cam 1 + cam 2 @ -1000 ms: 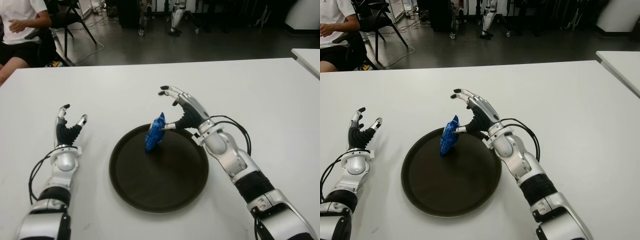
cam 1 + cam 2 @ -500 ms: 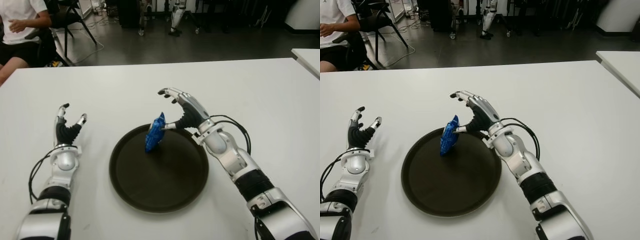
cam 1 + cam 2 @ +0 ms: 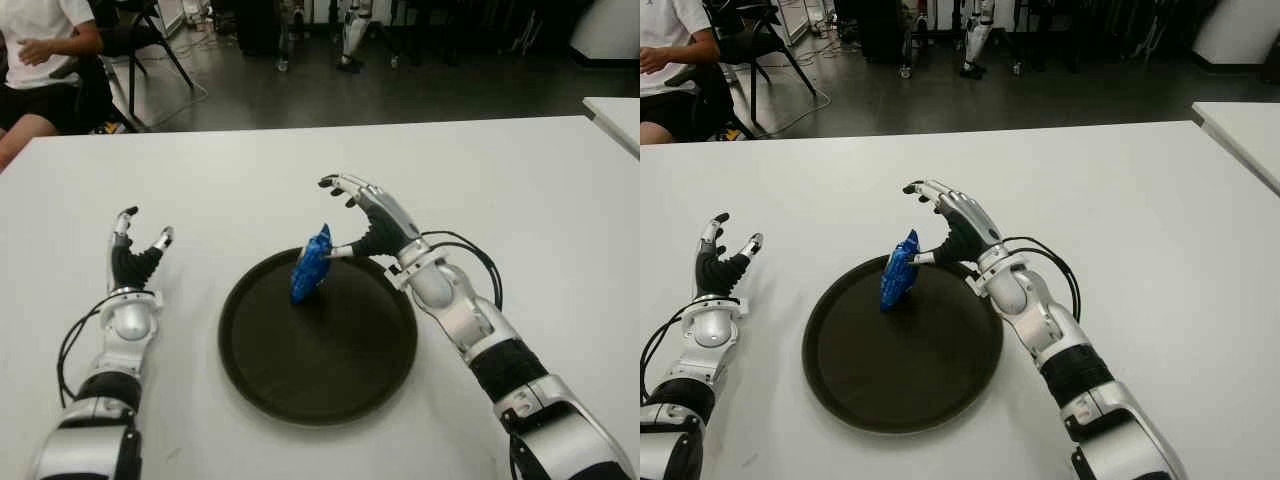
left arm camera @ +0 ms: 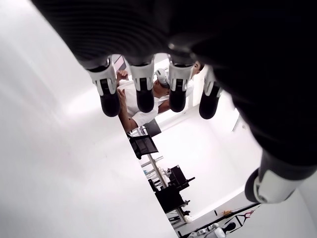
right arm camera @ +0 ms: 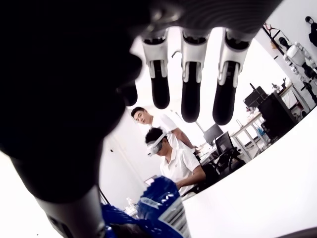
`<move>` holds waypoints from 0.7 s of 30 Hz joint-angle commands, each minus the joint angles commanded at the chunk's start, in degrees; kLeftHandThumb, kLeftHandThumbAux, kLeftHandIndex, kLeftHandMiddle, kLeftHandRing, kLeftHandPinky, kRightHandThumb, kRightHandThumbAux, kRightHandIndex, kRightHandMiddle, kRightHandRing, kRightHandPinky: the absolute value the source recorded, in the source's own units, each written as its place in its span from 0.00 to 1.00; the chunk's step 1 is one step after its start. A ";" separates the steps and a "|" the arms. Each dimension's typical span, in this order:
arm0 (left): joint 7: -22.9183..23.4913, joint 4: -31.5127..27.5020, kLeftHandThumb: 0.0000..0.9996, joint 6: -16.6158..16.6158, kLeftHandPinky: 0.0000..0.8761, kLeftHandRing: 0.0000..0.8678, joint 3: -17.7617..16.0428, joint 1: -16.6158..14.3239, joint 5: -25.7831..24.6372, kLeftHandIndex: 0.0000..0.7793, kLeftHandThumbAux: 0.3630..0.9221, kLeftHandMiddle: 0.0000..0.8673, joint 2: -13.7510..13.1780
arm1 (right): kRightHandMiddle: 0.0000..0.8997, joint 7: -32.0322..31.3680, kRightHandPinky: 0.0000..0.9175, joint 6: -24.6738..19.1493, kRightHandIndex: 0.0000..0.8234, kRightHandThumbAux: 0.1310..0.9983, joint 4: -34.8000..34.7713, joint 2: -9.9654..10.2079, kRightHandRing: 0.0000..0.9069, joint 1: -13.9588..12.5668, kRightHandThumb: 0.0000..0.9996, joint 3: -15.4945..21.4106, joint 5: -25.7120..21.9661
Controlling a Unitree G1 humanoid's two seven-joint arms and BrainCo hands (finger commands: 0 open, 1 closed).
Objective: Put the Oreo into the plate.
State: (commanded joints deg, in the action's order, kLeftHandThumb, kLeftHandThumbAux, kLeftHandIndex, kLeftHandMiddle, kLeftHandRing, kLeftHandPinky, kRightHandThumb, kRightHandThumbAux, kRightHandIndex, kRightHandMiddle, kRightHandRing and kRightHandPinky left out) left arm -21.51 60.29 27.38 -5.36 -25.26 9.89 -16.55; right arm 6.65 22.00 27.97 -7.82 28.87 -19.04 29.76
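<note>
A blue Oreo packet (image 3: pixel 311 265) stands on edge inside the far part of the round dark plate (image 3: pixel 320 380). My right hand (image 3: pixel 343 220) is just beyond the plate's far right rim, fingers spread wide above the packet. Only its thumb tip meets the packet's upper right corner. The right wrist view shows the straight fingers (image 5: pixel 190 94) and the packet (image 5: pixel 158 208) beside the thumb. My left hand (image 3: pixel 145 230) shows on the white table (image 3: pixel 520 200) left of the plate, fingers extended upward and holding nothing.
A seated person (image 3: pixel 40 50) is past the table's far left corner, with chairs behind. A second white table (image 3: pixel 615 115) edges in at the far right. Dark floor lies beyond the table's far edge.
</note>
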 joint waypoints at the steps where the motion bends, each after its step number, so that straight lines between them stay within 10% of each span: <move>1: 0.05 -0.02 0.00 -0.04 0.00 0.00 -0.01 0.00 -0.01 0.00 0.39 0.00 -0.01 | 0.23 0.00 0.38 -0.04 0.28 0.85 0.05 0.00 0.27 0.04 0.00 -0.01 -0.01; 15: -0.29 0.43 0.00 -0.23 0.00 0.00 -0.17 -0.25 -0.04 0.00 0.42 0.00 -0.01 | 0.17 1.44 0.29 1.28 0.21 0.82 4.18 0.07 0.20 1.50 0.00 1.60 -1.82; 21: -0.81 0.82 0.00 0.10 0.00 0.00 0.21 -0.49 0.63 0.00 0.43 0.00 -0.30 | 0.06 6.67 0.28 5.99 0.08 0.78 9.12 -0.44 0.13 3.08 0.00 8.06 -6.74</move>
State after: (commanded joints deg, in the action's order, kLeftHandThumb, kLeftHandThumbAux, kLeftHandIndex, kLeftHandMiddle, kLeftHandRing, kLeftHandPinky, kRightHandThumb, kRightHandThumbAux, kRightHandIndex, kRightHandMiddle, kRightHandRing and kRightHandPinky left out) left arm -22.32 61.11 27.48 -5.15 -25.74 10.53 -16.85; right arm 13.32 27.99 37.09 -8.27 31.96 -10.98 23.02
